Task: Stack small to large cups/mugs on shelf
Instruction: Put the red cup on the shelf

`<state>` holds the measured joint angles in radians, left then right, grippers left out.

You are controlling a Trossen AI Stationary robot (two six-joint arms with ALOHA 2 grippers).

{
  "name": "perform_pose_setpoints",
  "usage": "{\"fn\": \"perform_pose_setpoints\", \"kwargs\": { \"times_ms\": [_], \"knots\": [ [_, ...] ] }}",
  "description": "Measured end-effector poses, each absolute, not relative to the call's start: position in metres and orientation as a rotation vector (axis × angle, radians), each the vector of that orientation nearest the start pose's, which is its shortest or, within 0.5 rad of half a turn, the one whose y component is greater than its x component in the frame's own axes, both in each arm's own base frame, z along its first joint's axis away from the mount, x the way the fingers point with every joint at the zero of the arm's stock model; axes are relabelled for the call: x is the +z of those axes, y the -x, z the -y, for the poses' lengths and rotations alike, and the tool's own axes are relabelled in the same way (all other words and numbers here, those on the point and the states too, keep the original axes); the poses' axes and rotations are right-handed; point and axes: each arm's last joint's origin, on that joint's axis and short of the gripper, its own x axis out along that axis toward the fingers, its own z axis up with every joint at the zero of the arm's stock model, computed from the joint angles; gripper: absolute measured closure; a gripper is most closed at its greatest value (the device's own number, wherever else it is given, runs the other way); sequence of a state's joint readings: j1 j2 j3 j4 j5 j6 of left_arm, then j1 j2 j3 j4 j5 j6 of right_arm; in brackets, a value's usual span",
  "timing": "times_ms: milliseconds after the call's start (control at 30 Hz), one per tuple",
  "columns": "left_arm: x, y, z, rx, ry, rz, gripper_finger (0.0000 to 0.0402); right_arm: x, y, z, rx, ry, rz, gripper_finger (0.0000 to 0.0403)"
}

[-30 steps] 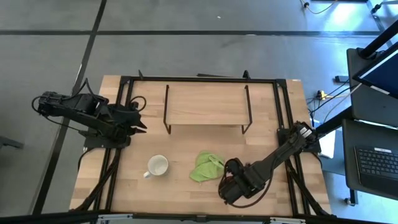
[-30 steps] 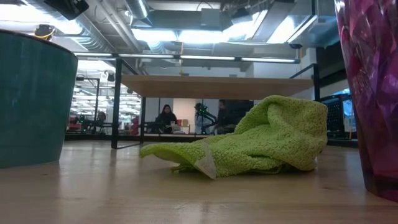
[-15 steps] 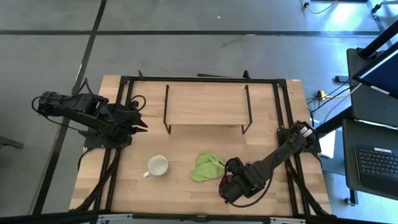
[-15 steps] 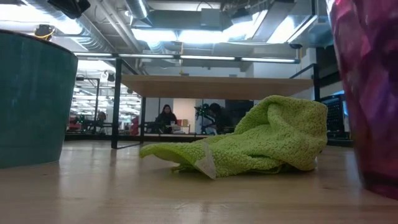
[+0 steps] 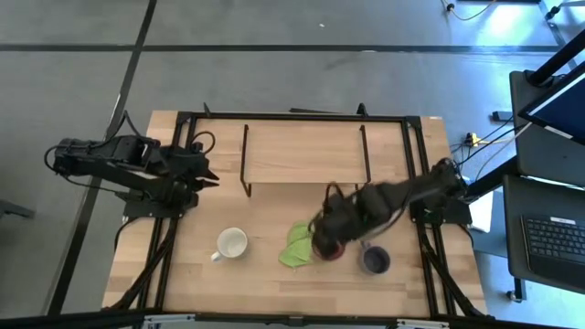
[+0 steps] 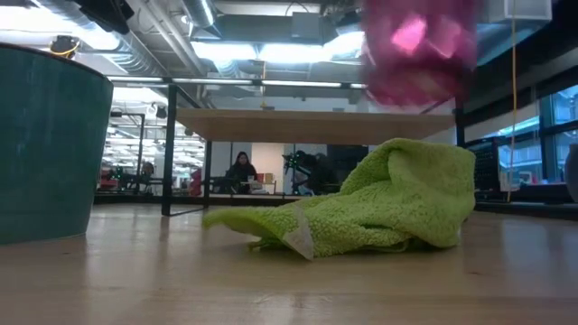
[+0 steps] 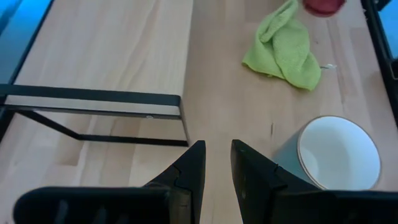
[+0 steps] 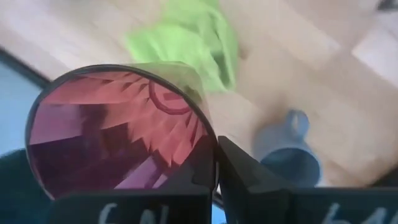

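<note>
My right gripper (image 5: 331, 233) is shut on the red ribbed tumbler (image 5: 327, 245), held in the air beside the light green cloth (image 5: 297, 245). In the low view the tumbler (image 6: 420, 50) hangs above the cloth (image 6: 379, 212). The small grey-blue mug (image 5: 375, 260) stands on the table near the tumbler, toward the table's right. The mug with the white inside (image 5: 231, 244) stands left of the cloth. The shelf (image 5: 304, 155) stands at the far middle with nothing on it. My left gripper (image 5: 208, 178) waits at the table's left, narrowly open and empty. My right gripper holds the tumbler by its rim (image 8: 208, 134), the wall between its fingers, one finger inside the mouth and one outside. The fingers come from above, pointing down along the wall. The tumbler hangs below them, lifted clear of the table.
The shelf's black rod legs (image 7: 180, 118) stand just ahead of my left gripper. The black frame (image 5: 416, 164) runs along the table's sides and far edge. Bare tabletop (image 5: 265, 210) lies between the shelf and the mugs.
My right gripper has risen from near the table's front edge and gone toward the far and left side, next to the green cloth. The tumbler has come up off the table with it. The grey-blue mug, hidden under the arm before, now shows.
</note>
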<state>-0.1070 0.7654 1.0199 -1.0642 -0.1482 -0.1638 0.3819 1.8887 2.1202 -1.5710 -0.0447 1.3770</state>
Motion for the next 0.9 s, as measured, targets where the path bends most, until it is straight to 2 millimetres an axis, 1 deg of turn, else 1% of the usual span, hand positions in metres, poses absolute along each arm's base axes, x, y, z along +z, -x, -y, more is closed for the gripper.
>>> {"fn": "perform_pose_setpoints", "kwargs": {
  "times_ms": [100,167,267,367,433,500,567,633,733,833,900],
  "knots": [
    [0.337,-0.119,0.006,0.120,0.050,-0.786,0.0331,0.395,-0.320,-0.106,-0.569,-0.925,-1.219,0.0393],
    [0.337,-0.119,0.004,0.134,0.054,-0.786,0.0331,0.399,-0.317,-0.089,-0.594,-0.913,-1.181,0.0393],
    [0.337,-0.119,0.002,0.151,0.061,-0.787,0.0331,0.399,-0.312,-0.064,-0.625,-0.898,-1.173,0.0393],
    [0.337,-0.119,0.000,0.165,0.065,-0.786,0.0331,0.402,-0.303,-0.039,-0.646,-0.863,-1.148,0.0393],
    [0.337,-0.119,-0.001,0.173,0.068,-0.787,0.0331,0.409,-0.294,-0.023,-0.657,-0.861,-1.115,0.0393],
    [0.337,-0.119,-0.002,0.181,0.070,-0.788,0.0331,0.420,-0.282,-0.008,-0.666,-0.891,-1.059,0.0393],
    [0.337,-0.119,-0.003,0.188,0.072,-0.791,0.0331,0.435,-0.265,0.002,-0.675,-0.903,-0.985,0.0393],
    [0.337,-0.118,-0.004,0.196,0.076,-0.793,0.0331,0.449,-0.248,0.008,-0.679,-0.914,-0.913,0.0393],
    [0.337,-0.118,-0.006,0.211,0.082,-0.793,0.0331,0.463,-0.225,0.016,-0.683,-0.939,-0.837,0.0393],
    [0.337,-0.118,-0.008,0.230,0.090,-0.792,0.0331,0.469,-0.214,0.024,-0.704,-0.940,-0.791,0.0393],
    [0.337,-0.118,-0.010,0.241,0.088,-0.792,0.0331,0.469,-0.212,0.030,-0.712,-0.929,-0.788,0.0393]
  ]
}}
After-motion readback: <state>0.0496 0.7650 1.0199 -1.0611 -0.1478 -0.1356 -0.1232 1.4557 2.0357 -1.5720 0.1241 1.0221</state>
